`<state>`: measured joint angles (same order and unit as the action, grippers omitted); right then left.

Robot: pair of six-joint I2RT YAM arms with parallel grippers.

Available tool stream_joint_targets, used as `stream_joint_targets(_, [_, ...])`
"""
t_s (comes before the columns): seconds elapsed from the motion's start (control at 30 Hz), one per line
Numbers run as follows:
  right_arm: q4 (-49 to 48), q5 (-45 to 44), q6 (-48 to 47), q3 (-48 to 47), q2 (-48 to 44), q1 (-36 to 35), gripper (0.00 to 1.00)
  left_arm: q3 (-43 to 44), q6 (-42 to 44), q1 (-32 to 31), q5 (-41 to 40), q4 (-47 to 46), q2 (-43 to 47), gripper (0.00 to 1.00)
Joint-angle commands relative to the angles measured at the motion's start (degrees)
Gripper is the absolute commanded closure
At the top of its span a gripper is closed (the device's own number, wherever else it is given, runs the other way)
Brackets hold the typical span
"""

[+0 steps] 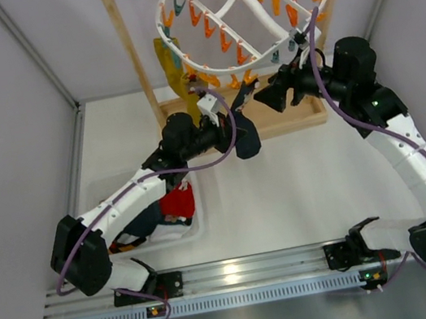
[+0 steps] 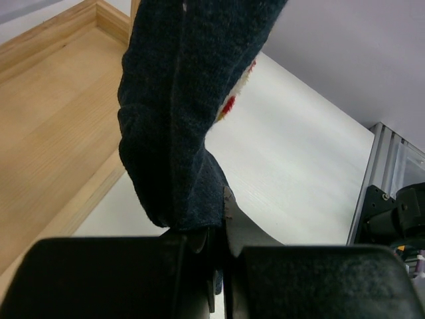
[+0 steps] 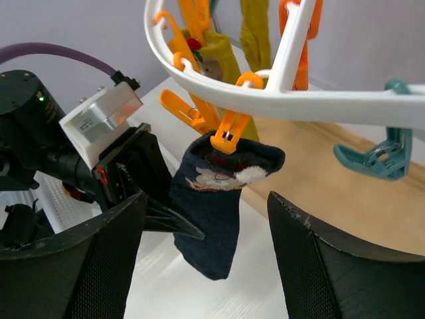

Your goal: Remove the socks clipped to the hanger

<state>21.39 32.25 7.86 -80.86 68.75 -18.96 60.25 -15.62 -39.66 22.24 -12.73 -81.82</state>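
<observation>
Wooden stand [image 1: 133, 66] stood at the back of the table with the white hanger [image 1: 253, 12] hooked on its top bar and tilted. Clear bin [image 1: 202, 229] sat near the left arm's base, with a red sock [image 1: 178, 203] and dark ones inside. A mustard sock [image 1: 170, 72] hung at the hanger's left side.

Left gripper [image 1: 229, 129] was pinched tight on the lower end of the navy sock [image 3: 211, 219], and the left wrist view showed fabric trapped between its closed fingers. Right gripper [image 1: 265, 99] was spread wide and held nothing, facing the sock from the other side. The sock's cuff was held by an orange peg [image 3: 229, 133] on the hanger's near rim.

Step looked like freeing this sock. Best bet: pull straight down in line with the peg, slow and steady. A sideways tug would likely swing the frame. The right gripper could steady the rim or squeeze the peg open. The left grip sat right at the sock's edge, so slip looked possible.
</observation>
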Motion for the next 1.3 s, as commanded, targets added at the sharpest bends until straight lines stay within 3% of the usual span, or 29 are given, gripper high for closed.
stream_joint_targets(0.0, [-9.51,6.94,-0.03,0.61,-1.43,1.47,0.3,-0.4,-1.87,0.72,3.07,-2.03,1.49,1.0])
stream_joint_targets(0.13, [-15.75,10.1,-0.47,1.93,-0.47,2.52,0.33,-0.48,-2.14,0.81,4.21,-2.03,1.31,1.0])
stream_joint_targets(0.53, [-20.49,15.73,-4.08,1.66,2.88,3.05,0.34,-0.83,-4.33,1.69,5.97,-2.12,2.72,1.0])
stream_joint_targets(0.83, [-25.25,17.59,-5.13,6.68,2.08,3.32,0.25,-3.73,-12.67,3.62,6.42,-2.03,6.32,1.0])
stream_joint_targets(1.03, [-32.89,19.69,-0.65,9.31,2.09,3.58,0.23,-4.79,-15.14,5.2,7.55,-0.9,8.96,1.0])
stream_joint_targets(1.27, [-33.95,13.38,2.49,9.58,1.83,3.49,0.23,-5.84,-16.2,7.05,6.94,1.04,10.63,1.0])
